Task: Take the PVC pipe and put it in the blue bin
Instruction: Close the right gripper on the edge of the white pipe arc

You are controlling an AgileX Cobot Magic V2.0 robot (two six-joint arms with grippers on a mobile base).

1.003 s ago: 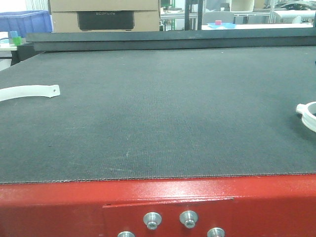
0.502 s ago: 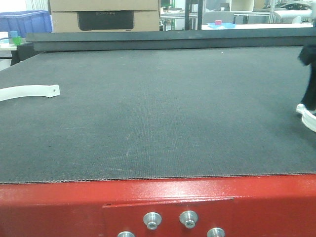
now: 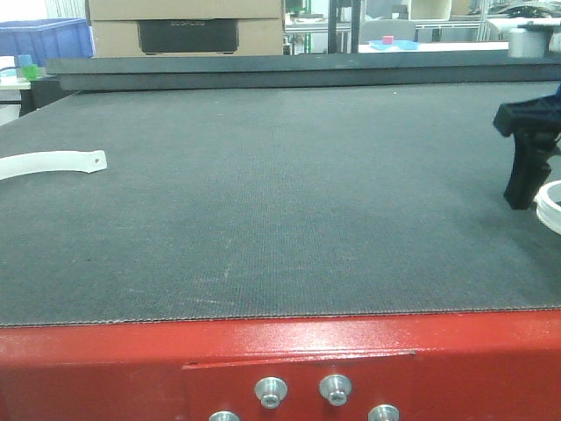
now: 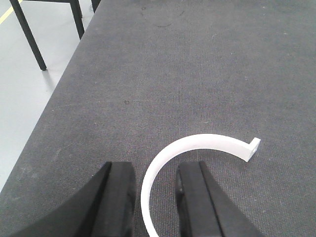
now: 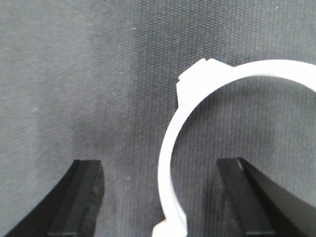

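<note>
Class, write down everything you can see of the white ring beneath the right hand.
The white ring is a thin curved band, seemingly smooth matt plastic, with a squared tab on its outer edge. Only part shows. It lies flat on the dark mat, between the open fingers of the right hand; neither visibly touches it.

left PVC piece (image 3: 53, 162): runs off left edge in front view; near end leaves bottom edge in left wrist view
right PVC ring (image 5: 170, 148): right and bottom parts cropped in right wrist view; only a sliver at right edge in front view
left gripper (image 4: 153, 170): finger ends only, body cropped
right gripper (image 5: 162, 170): front view shows one finger, rest past right edge
blue bin (image 3: 44, 39): cut by left edge, right end behind cardboard box (image 3: 184, 10)
box label: unreadable
pink-and-blue item (image 3: 386, 42): too small to tell
</note>
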